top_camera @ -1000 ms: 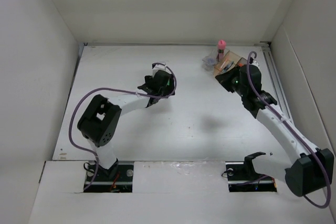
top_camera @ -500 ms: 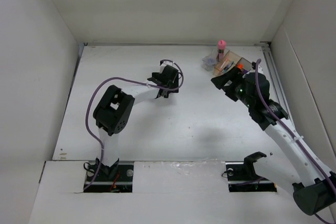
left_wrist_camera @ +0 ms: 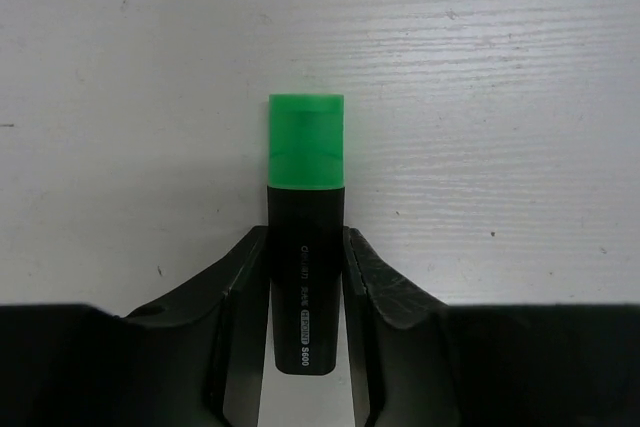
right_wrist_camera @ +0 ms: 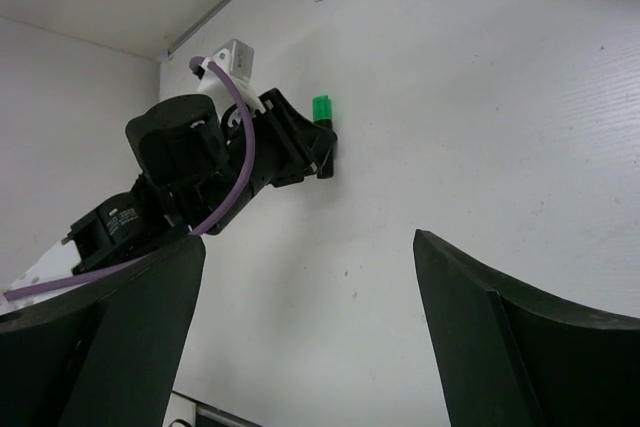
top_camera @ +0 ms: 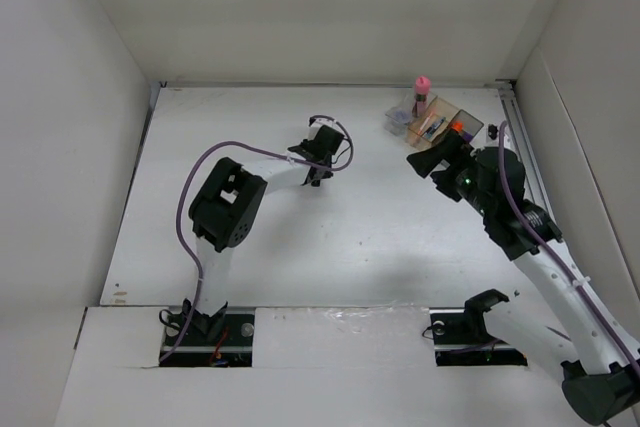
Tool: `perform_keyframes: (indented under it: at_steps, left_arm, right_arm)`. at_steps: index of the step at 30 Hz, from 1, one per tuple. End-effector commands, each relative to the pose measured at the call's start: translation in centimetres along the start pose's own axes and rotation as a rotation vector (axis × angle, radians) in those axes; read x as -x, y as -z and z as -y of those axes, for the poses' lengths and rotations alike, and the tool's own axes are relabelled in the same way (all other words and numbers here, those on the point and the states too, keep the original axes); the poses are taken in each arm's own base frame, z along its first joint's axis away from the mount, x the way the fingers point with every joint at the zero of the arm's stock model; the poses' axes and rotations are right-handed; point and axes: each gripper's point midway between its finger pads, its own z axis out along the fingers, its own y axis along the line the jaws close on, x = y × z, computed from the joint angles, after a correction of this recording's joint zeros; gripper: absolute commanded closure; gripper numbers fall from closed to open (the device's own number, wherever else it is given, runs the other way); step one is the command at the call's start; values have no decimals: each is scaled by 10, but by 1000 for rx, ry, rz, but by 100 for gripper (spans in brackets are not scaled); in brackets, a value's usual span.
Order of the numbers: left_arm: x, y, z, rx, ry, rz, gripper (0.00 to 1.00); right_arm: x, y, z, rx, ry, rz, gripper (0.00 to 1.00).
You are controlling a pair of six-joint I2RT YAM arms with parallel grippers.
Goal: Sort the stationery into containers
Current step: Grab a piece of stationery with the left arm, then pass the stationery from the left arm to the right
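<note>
Now left tool (left_wrist_camera: 305,247) grips narrow on the green marker (left_wrist_camera: 306,147), which lies flat on the desk (left_wrist_camera: 500,97), long axis along the fingers, cap pointing away. Tray (top_camera: 462,125) sits well right; right tool (right_wrist_camera: 308,247) is nearer it, wide and empty.

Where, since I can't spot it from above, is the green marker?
Left wrist view: the green marker lies on the table in the left gripper's pinch, near mid-table, well left of the tray at far right.
</note>
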Motion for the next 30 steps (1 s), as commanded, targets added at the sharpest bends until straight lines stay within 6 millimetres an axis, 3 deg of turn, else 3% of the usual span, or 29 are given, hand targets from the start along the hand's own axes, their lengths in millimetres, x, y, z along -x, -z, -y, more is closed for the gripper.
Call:
perform_keyframes:
  at_steps: [1, 6, 10, 15, 18, 19, 24, 30]
  left_arm:
    - [4, 11, -3, -15, 20, -4, 100]
    - [26, 50, 8, -145, 95, 63, 100]
    - [46, 94, 18, -265, 129, 132, 100]
    - [49, 150, 55, -487, 100, 195, 100]
    - [51, 179, 61, -607, 111, 233, 100]
    - [49, 181, 63, -623, 107, 226, 100]
    - [43, 208, 69, -759, 105, 254, 100]
    - [32, 218, 76, -846, 92, 240, 100]
  right_arm:
    - [12, 10, -11, 25, 13, 37, 8]
    - [1, -5, -10, 41, 21, -10, 5]
    - [-12, -22, -14, 75, 22, -69, 4]
    - [-26, -44, -26, 115, 26, -146, 3]
    - [-39, -66, -33, 117, 41, -207, 2]
    - [-40, -63, -42, 149, 46, -217, 2]
    - [-61, -82, -45, 169, 53, -276, 2]
    - [-81, -90, -62, 231, 55, -351, 2]
